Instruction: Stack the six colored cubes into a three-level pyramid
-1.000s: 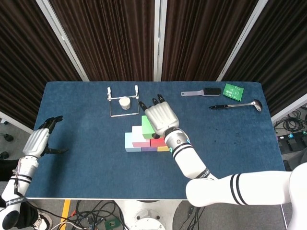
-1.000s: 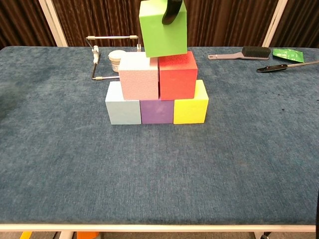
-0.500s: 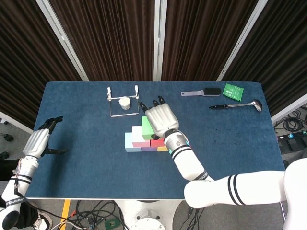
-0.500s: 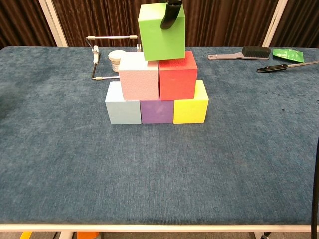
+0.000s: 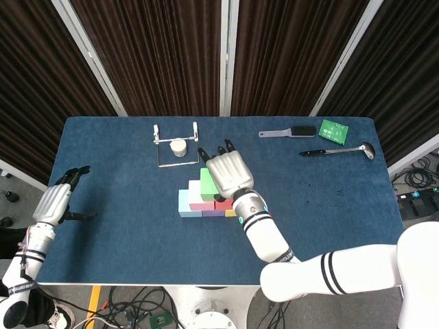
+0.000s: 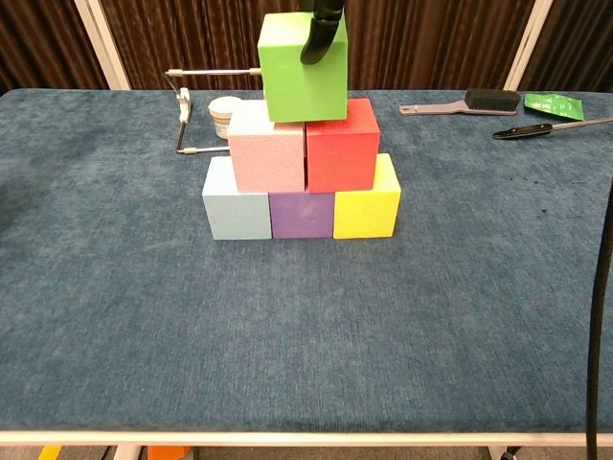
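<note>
Right hand (image 5: 227,171) over the stack, gripping green cube (image 6: 301,66), which is just above pink cube (image 6: 267,150) and red cube (image 6: 342,146), roughly across their seam. Below, left to right: light blue cube (image 6: 236,203), purple cube (image 6: 301,214), yellow cube (image 6: 367,205). Left hand (image 5: 57,201) at the table's (image 6: 306,326) left edge, fingers apart, holding nothing.

no readable text, labels or numbers, green packet (image 5: 334,129) print too small to read

White arms, black-banded; silver hands, black fingertips.
</note>
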Controlling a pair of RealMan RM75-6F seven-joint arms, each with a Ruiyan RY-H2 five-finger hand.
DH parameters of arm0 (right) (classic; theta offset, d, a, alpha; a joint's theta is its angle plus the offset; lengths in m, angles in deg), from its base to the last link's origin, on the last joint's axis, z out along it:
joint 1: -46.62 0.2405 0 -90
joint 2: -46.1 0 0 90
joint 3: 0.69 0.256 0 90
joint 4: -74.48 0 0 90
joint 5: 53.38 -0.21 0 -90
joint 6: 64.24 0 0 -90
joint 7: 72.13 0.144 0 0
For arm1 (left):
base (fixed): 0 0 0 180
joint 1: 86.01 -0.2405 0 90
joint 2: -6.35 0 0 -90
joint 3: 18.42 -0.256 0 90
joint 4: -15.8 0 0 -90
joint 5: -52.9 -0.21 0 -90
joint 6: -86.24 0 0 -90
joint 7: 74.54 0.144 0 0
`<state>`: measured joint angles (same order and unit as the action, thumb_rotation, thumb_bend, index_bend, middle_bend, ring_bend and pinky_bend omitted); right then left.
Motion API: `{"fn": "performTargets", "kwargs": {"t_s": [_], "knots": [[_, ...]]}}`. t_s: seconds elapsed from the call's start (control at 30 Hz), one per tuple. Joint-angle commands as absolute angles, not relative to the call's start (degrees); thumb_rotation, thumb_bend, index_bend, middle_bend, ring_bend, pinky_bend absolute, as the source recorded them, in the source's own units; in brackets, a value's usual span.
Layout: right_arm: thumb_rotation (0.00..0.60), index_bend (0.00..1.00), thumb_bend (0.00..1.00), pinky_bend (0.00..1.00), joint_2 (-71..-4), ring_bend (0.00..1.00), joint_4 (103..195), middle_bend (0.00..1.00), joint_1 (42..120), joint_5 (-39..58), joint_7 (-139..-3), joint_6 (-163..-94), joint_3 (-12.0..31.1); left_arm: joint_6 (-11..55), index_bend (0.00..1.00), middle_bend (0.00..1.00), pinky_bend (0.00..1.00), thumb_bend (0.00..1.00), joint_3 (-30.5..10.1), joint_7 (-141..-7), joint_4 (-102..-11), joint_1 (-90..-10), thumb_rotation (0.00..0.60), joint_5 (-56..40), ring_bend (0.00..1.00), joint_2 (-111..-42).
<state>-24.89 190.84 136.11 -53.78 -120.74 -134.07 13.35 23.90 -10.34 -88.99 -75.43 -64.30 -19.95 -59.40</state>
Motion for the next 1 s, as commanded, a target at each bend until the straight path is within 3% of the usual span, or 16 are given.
{"fn": "performTargets", "kwargs": {"t_s": [0.03, 1.0], "knots": [[0.600, 0.00, 0.11, 0.00, -25.76, 0.16, 190.54, 0.65, 135.82, -54.06, -121.42, -135.19, 13.74, 23.94, 0.08, 0.11, 0.14, 0.03, -10.41, -89.08, -75.33, -64.31, 0.600, -19.99, 0.00, -59.48], [0.600, 0.00, 0.12, 0.00, -28.77, 0.17, 190.30, 0.66, 133.55, -55.49, -125.88, -137.32, 18.02, 24.53, 0.08, 0.11, 0.14, 0.03, -10.58, -89.39, -75.01, -64.12, 0.600, -19.88, 0.00, -59.52]]}}
